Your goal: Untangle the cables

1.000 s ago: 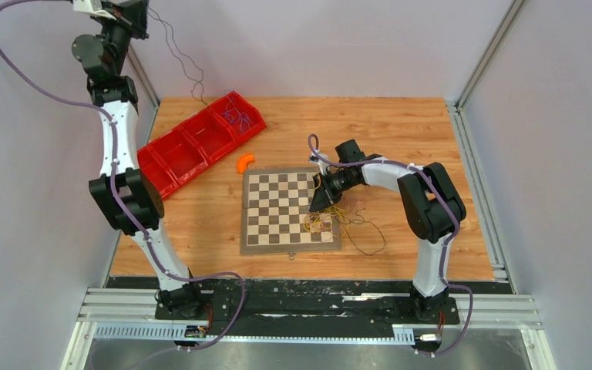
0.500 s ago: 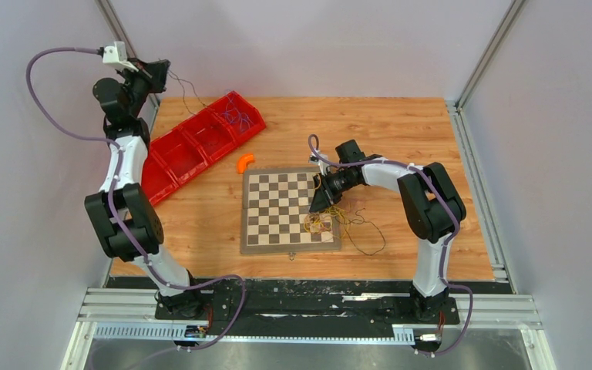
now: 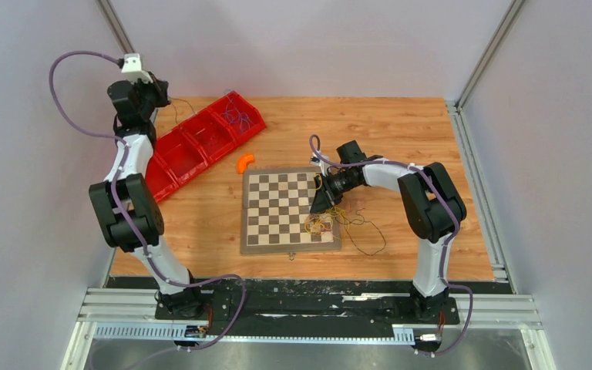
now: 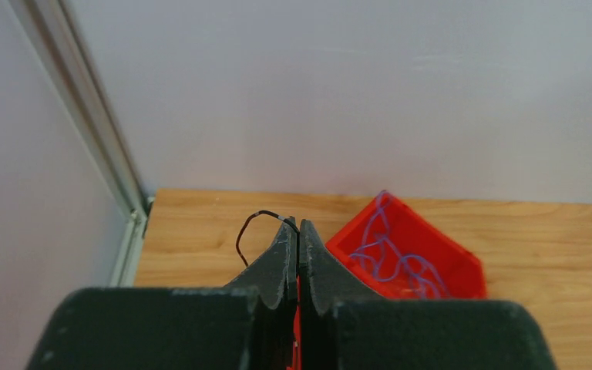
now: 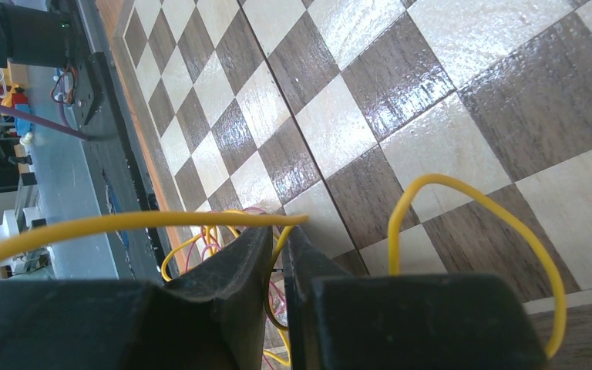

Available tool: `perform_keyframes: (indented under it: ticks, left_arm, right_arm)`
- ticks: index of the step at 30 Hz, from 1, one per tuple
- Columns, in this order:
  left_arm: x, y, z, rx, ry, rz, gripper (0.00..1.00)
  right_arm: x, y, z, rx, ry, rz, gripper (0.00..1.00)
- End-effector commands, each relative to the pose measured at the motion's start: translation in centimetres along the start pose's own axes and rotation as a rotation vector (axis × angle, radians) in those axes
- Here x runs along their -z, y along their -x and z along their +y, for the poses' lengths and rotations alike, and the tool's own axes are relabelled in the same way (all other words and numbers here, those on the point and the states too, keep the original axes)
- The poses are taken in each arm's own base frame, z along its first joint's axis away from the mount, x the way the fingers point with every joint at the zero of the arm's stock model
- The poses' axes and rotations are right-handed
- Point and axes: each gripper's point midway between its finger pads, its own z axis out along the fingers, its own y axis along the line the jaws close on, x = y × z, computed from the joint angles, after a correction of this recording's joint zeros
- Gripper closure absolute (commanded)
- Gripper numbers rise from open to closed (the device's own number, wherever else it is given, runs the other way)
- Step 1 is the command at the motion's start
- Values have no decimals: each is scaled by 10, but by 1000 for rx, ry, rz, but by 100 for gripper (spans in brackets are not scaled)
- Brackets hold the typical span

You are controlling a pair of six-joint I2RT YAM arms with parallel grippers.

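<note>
My left gripper (image 3: pixel 162 91) is raised at the far left corner, above the red bin (image 3: pixel 193 146). In the left wrist view it (image 4: pixel 298 228) is shut on a thin black cable (image 4: pixel 248 225) that loops out to the left of the jaws. A purple-blue cable (image 4: pixel 389 254) lies in the bin's end compartment (image 3: pixel 236 117). My right gripper (image 3: pixel 317 206) is low over the right edge of the chessboard (image 3: pixel 277 223). It (image 5: pixel 281 231) is slightly open around a yellow cable (image 5: pixel 462 189). A tangle of yellow and pink-orange cables (image 3: pixel 320 223) lies just below it.
An orange curved piece (image 3: pixel 244 162) lies on the wooden table between the bin and the chessboard. Another thin black cable (image 3: pixel 370 243) trails off the board's right side onto the table. Walls and metal rails close in the left, back and right.
My left arm has come down from high above the back corner toward the red bin, carrying the black cable with it. My right gripper has stayed almost still on the yellow cable.
</note>
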Motion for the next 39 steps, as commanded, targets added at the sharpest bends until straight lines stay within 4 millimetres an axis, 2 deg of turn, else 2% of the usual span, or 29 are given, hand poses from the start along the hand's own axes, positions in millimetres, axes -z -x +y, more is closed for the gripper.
perform_keyframes:
  ticks: [1, 2, 3, 4, 5, 6, 7, 8, 9, 12, 15, 16, 17, 18, 19, 20, 24, 27, 29, 30, 34, 39]
  left_arm:
    - [-25, -4, 26, -183, 165, 8, 100]
    - [-31, 3, 30, -243, 233, -1, 100]
    - [-37, -6, 36, -266, 267, 16, 100]
    - [-42, 7, 40, -318, 355, -11, 100]
    - [-43, 0, 54, -337, 458, 0, 100]
    - [-52, 3, 52, -380, 493, -11, 100]
    - [-51, 15, 60, -394, 578, -33, 100]
    - [-57, 8, 59, -425, 595, -21, 100]
    - [-57, 14, 62, -438, 632, -32, 100]
    - [-65, 10, 59, -530, 653, -38, 100]
    - [-67, -6, 56, -554, 629, -11, 100]
    - [-67, -8, 54, -541, 613, -4, 100]
    - [-69, -24, 50, -514, 561, 29, 100]
    - [-67, -24, 45, -496, 526, 32, 100]
    - [-68, -37, 39, -457, 462, 58, 100]
    - [-68, -34, 31, -438, 411, 53, 100]
    - [-59, -40, 23, -388, 369, 85, 100]
    - [-48, -30, 24, -371, 374, 77, 100]
    - [-41, -28, 27, -378, 383, 87, 100]
    - [-37, -30, 31, -381, 395, 96, 100]
    - [-27, -32, 34, -317, 385, 134, 100]
    - [-20, -16, 32, -289, 368, 124, 100]
  right_arm:
    - [-7, -32, -27, -36, -85, 77, 84]
    - [-7, -33, -27, -39, -85, 79, 84]
    - [-8, -34, -27, -40, -84, 81, 84]
    - [-8, -35, -28, -45, -86, 83, 84]
    - [-8, -36, -28, -46, -85, 84, 84]
    - [-8, -36, -29, -46, -86, 83, 84]
    - [-8, -37, -29, -49, -85, 84, 84]
    - [-8, -37, -30, -52, -86, 84, 84]
    - [-8, -38, -30, -53, -86, 86, 84]
    - [-8, -38, -30, -56, -86, 84, 84]
    - [-7, -34, -26, -52, -71, 75, 81]
    - [-6, -33, -23, -49, -62, 71, 79]
    - [-5, -31, -19, -45, -47, 66, 72]
    - [-4, -28, -15, -41, -38, 61, 67]
    - [-2, -25, -11, -35, -31, 56, 62]
    - [1, -22, -8, -26, -26, 50, 57]
    - [13, -7, 9, 16, -15, 28, 39]
    - [28, 2, 20, 75, -43, 15, 25]
    - [37, 6, 25, 121, -74, 6, 4]
    - [42, 9, 27, 143, -92, 0, 0]
    - [65, 27, 39, 244, -155, -30, 0]
    - [94, 64, 54, 378, -225, -87, 2]
